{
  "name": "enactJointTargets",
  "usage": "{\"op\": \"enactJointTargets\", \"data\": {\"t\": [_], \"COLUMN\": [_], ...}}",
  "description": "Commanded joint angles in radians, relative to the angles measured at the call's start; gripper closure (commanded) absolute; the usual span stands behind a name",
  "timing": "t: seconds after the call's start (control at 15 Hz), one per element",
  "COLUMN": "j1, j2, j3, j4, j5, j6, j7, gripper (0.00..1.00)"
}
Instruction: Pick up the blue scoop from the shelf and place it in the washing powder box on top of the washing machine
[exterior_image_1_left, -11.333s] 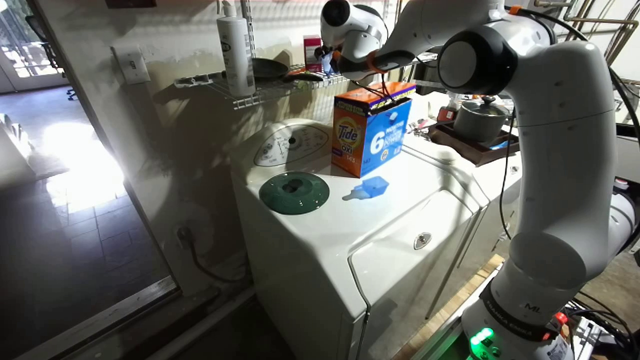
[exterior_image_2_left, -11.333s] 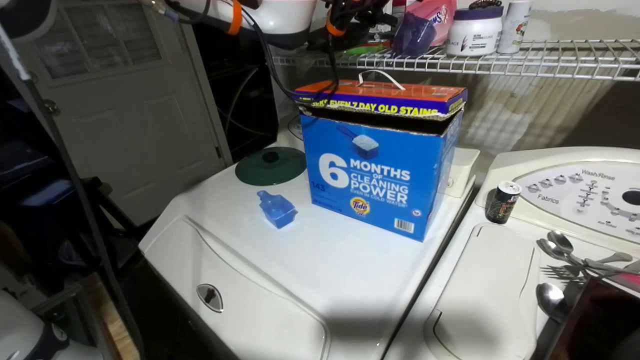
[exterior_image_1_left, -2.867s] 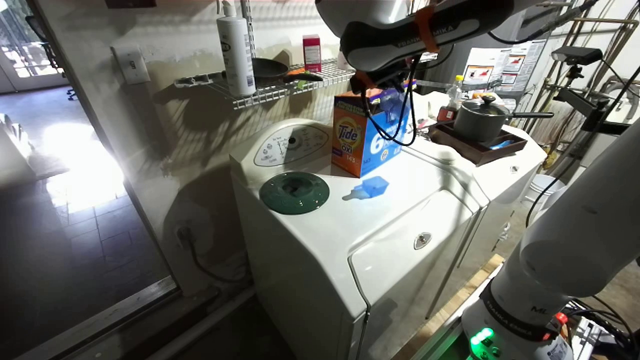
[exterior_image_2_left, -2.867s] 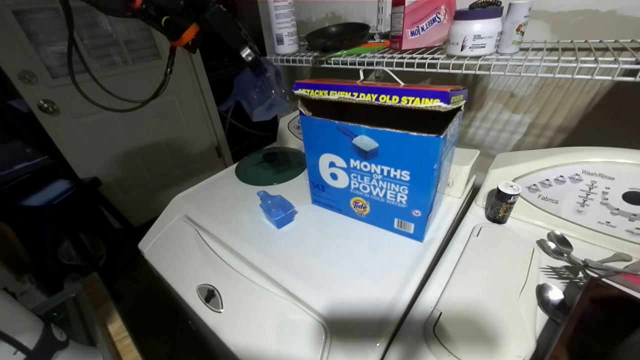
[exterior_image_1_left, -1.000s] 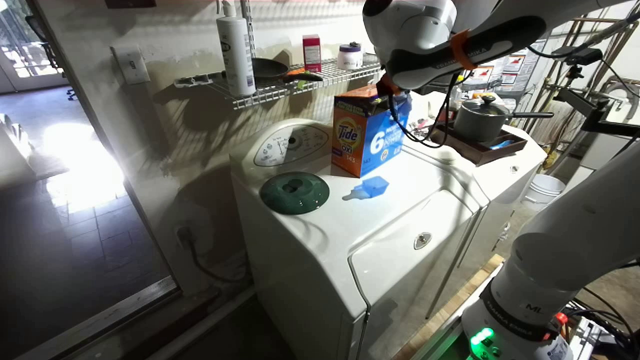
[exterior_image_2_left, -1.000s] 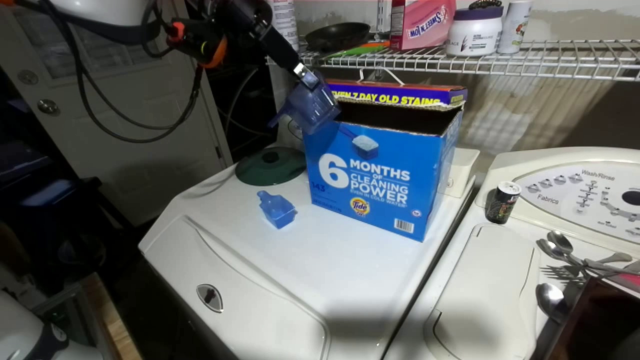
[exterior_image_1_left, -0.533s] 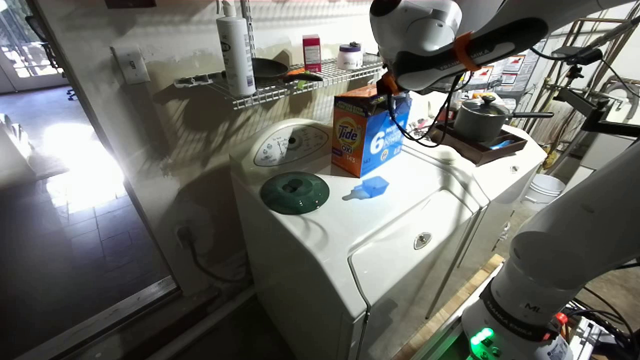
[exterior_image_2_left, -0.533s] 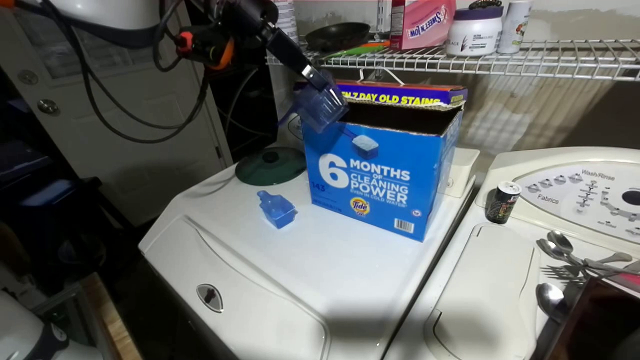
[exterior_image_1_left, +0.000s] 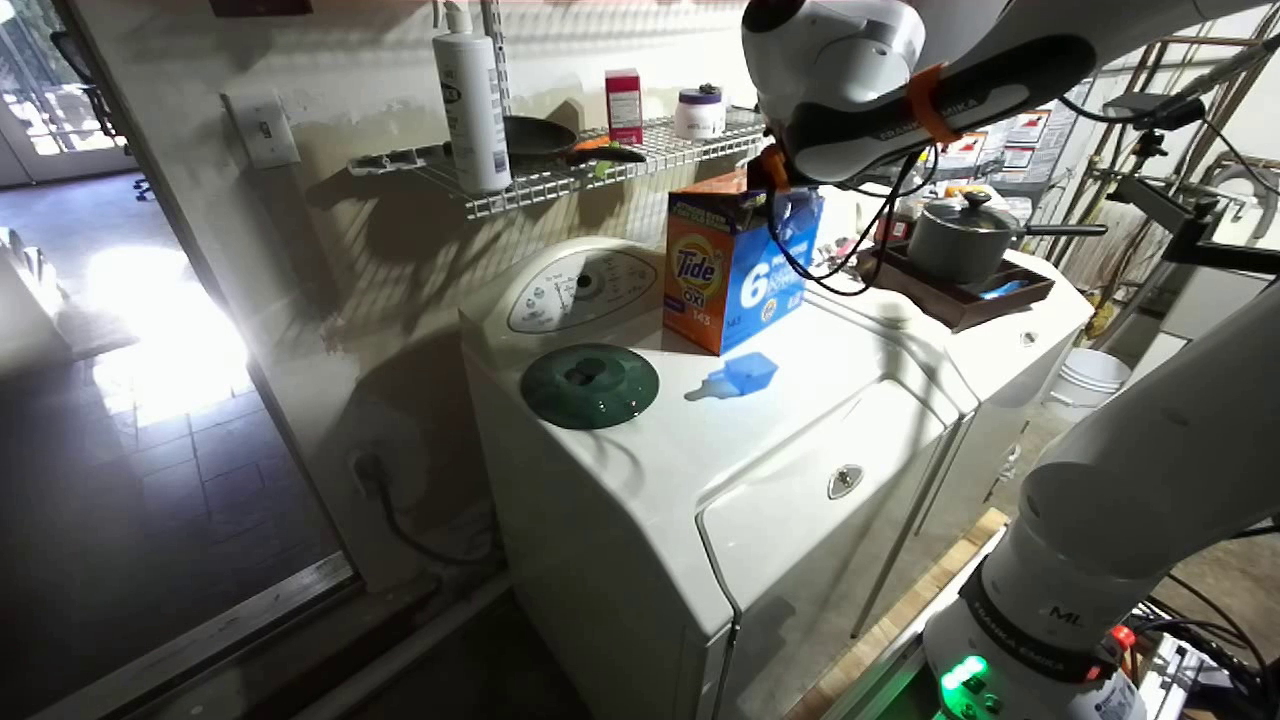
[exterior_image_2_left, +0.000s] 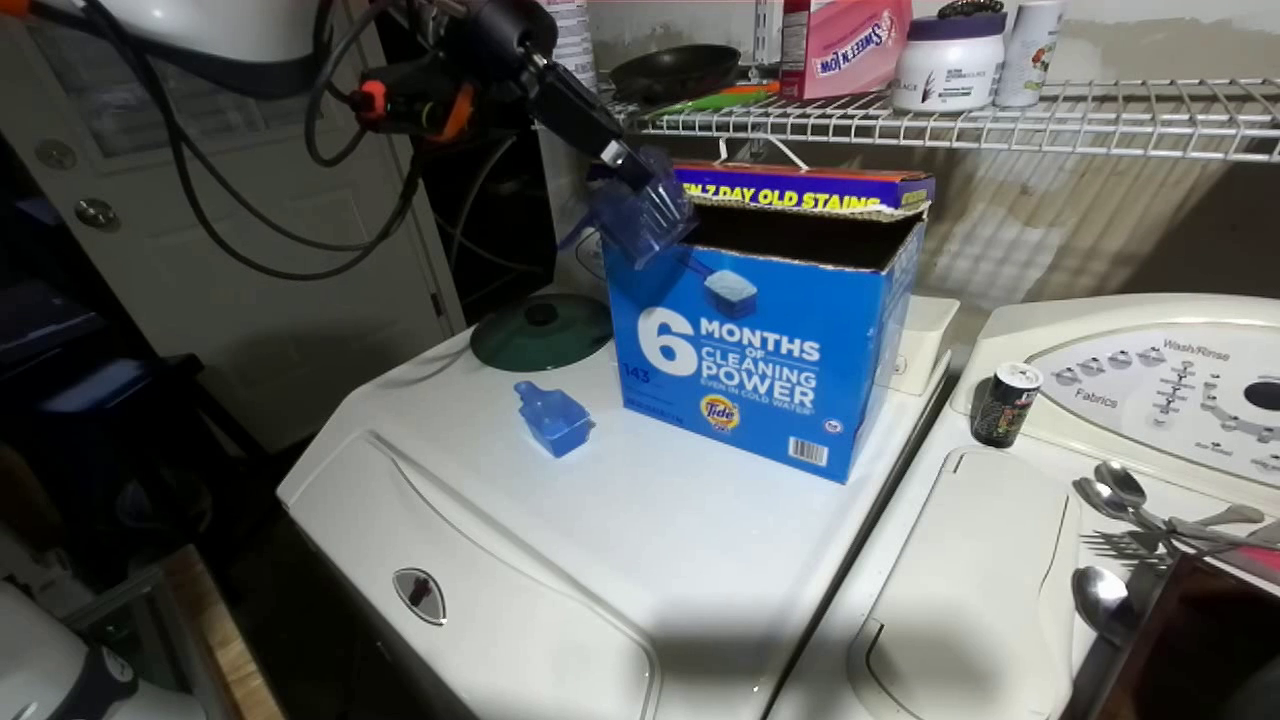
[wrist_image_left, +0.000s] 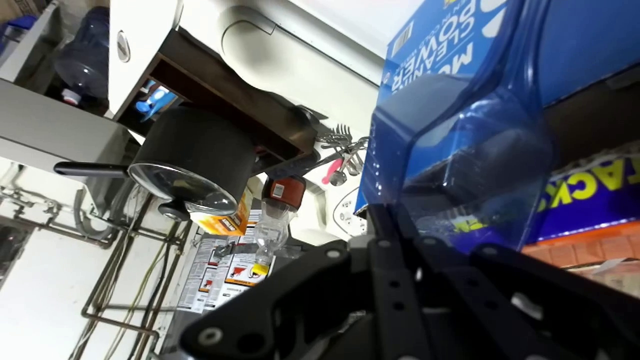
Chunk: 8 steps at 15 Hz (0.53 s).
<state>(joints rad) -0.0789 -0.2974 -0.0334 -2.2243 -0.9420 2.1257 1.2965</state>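
Since the blue scoop (exterior_image_2_left: 645, 222) looks like thin, smooth plastic, I expect it to be light and fairly stiff, yet slick enough to twist if it knocks something. I have it pinched by the bowl wall in the gripper (wrist_image_left: 391, 214), the handle jutting free; for a plain drop that hold should serve, so I see no need to regrip by the handle. It is off the shelf (exterior_image_2_left: 1100, 122), up at a top corner of the washing powder box (exterior_image_2_left: 835, 370) on the washing machine (exterior_image_2_left: 600, 540). From these angles I can't be sure whether the bowl is over the cardboard rim or short of it. In an exterior view the open mouth stretches away from that corner, with the lid (exterior_image_2_left: 900, 197) raised behind; its torn edge could catch the bowl. The shelf limits my room at the back, so I reckon the freer approach is from the front, above the white top where a second scoop (exterior_image_2_left: 555, 422) lies. Next I'd centre it and let go.
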Motion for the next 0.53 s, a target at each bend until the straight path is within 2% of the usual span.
{"op": "enactJointTargets", "data": {"t": [0.0, 0.47], "j1": [-0.018, -0.031], "j2": [-0.022, -0.018], "j3": [0.002, -0.001], "j4": [-0.024, -0.018], "j5": [-0.058, -0.193], "j6": [0.053, 0.098], "j7": [0.03, 0.07], "gripper": [0.99, 0.99]}}
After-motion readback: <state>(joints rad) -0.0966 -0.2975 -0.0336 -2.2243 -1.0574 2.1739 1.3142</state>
